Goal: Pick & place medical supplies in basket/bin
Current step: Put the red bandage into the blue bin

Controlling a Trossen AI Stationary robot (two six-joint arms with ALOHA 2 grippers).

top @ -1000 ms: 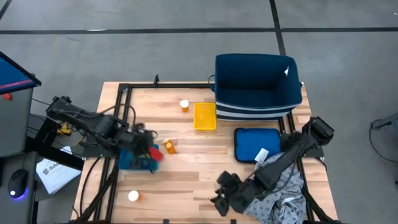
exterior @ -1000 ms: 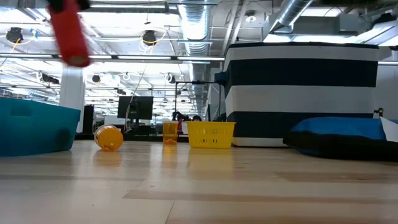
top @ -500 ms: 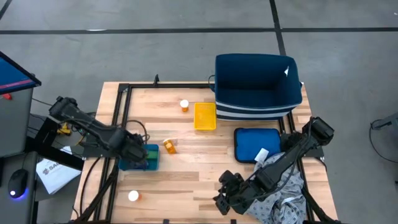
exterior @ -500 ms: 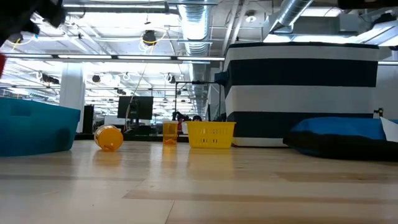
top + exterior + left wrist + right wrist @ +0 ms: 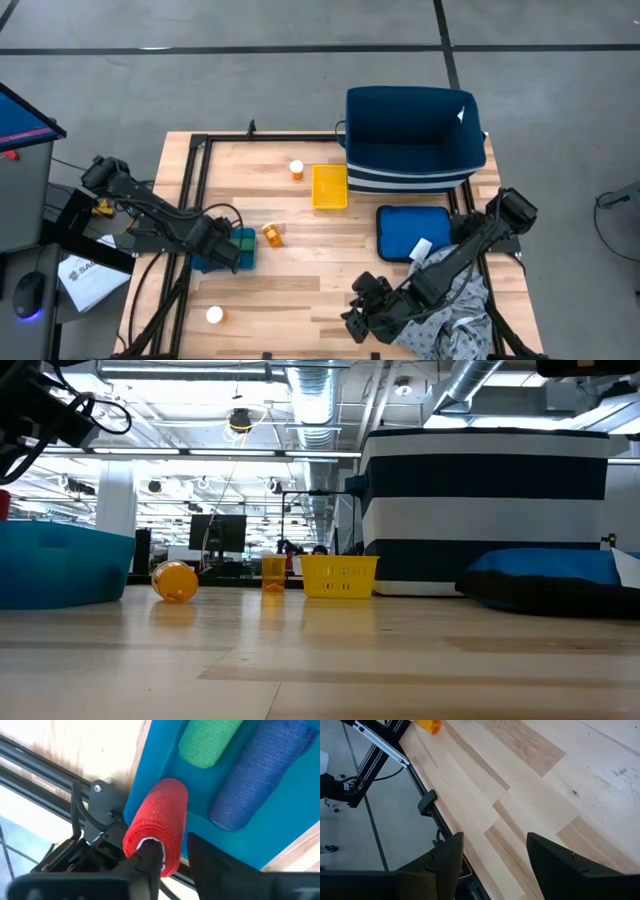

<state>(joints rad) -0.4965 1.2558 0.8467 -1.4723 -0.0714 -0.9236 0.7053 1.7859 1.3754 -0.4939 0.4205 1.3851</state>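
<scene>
Red roll (image 5: 157, 827) — ribbed gauze cylinder, in left end effector (image 5: 172, 857), over teal tray (image 5: 280, 827)

In the high view the left gripper (image 5: 218, 243) is covering most of the teal tray (image 5: 243, 250), so the rolls inside are partly hiding. In the left wrist view the red roll (image 5: 157, 825) is blocking its own finger behind it, and the blue roll (image 5: 260, 775) and green roll (image 5: 210, 740) are getting cut off at the edge. In the low view the tray (image 5: 60, 565) is running off the side. The grey patterned cloth (image 5: 455, 325) is lying partly under the right arm.
</scene>
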